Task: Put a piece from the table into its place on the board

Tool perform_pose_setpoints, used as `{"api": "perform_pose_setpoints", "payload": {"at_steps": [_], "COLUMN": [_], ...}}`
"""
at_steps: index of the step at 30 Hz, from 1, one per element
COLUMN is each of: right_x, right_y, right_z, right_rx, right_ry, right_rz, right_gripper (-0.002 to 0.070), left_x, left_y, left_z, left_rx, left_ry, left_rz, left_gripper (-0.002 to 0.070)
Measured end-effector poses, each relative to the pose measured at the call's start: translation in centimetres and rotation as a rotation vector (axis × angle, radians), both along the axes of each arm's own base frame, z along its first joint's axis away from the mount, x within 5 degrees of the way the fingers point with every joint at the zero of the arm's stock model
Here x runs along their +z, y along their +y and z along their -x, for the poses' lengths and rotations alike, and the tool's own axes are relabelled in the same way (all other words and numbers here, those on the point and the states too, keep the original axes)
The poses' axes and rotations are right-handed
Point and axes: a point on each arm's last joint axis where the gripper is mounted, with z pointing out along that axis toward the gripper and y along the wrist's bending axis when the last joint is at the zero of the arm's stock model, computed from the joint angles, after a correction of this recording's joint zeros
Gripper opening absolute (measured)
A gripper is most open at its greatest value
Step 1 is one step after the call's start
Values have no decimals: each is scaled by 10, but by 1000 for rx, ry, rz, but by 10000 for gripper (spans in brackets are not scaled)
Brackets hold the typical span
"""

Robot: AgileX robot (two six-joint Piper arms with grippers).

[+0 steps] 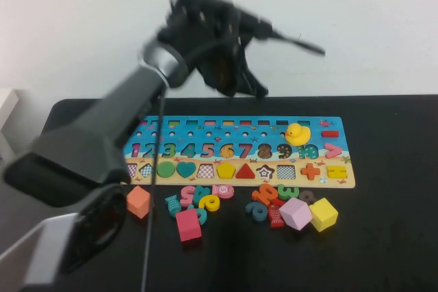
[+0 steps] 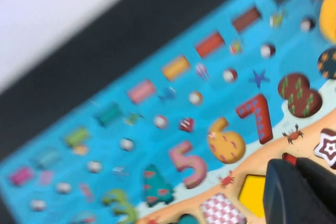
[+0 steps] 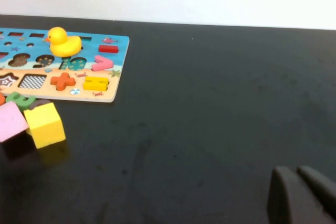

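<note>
High view, left gripper (image 1: 236,87) raised above board (image 1: 239,150), closed.

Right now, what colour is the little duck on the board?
Yellow with an orange beak; the duck shows best in the right wrist view.

Lab-like: bare black table (image 1: 397,237), white wall (image 1: 82,25).

My own left arm (image 1: 102,141) crosses the high view and hides the board's (image 1: 274,124) near-left corner and part of the shape row. My left gripper (image 1: 236,76) is motion-blurred above the board at twelve o'clock. In the left wrist view the board is smeared; my pressed-together fingers (image 2: 299,192) cover part of the yellow pentagon (image 2: 253,192). My right gripper (image 3: 302,195) is cut off by the frame edge.
</note>
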Motion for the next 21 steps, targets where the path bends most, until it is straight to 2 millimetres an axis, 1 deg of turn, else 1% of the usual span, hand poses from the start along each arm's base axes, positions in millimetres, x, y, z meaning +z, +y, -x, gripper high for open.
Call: {"api": "perform_pose_setpoints", "payload": {"at_steps": [2, 5, 7, 10, 13, 15, 18, 21], "right_x": [0, 0, 0, 0, 0, 0, 0, 0], "right_y": [0, 0, 0, 0, 0, 0, 0, 0], "right_z": [0, 0, 0, 0, 0, 0, 0, 0], "right_rx": [0, 0, 0, 0, 0, 0, 0, 0], "right_ry": [0, 0, 0, 0, 0, 0, 0, 0], "right_rz": [0, 0, 0, 0, 0, 0, 0, 0], "right_gripper": [19, 19, 19, 19, 19, 19, 19, 19], "left_x": [26, 68, 95, 125, 146, 153, 160, 158], "left_y": [4, 9, 10, 7, 0, -5, -12, -19], "left_z": [7, 24, 39, 63, 87, 102, 127, 154], "left_rx": [-17, -53, -78, -126, -171, -202, -247, -270], "left_ry": [-40, -104, -143, -178, -193, -196, -206, -210], "left_rz": [1, 5, 10, 10, 11, -7, -57, -105], "left_gripper": [0, 0, -1, -1, -1, -1, -1, -1]}}
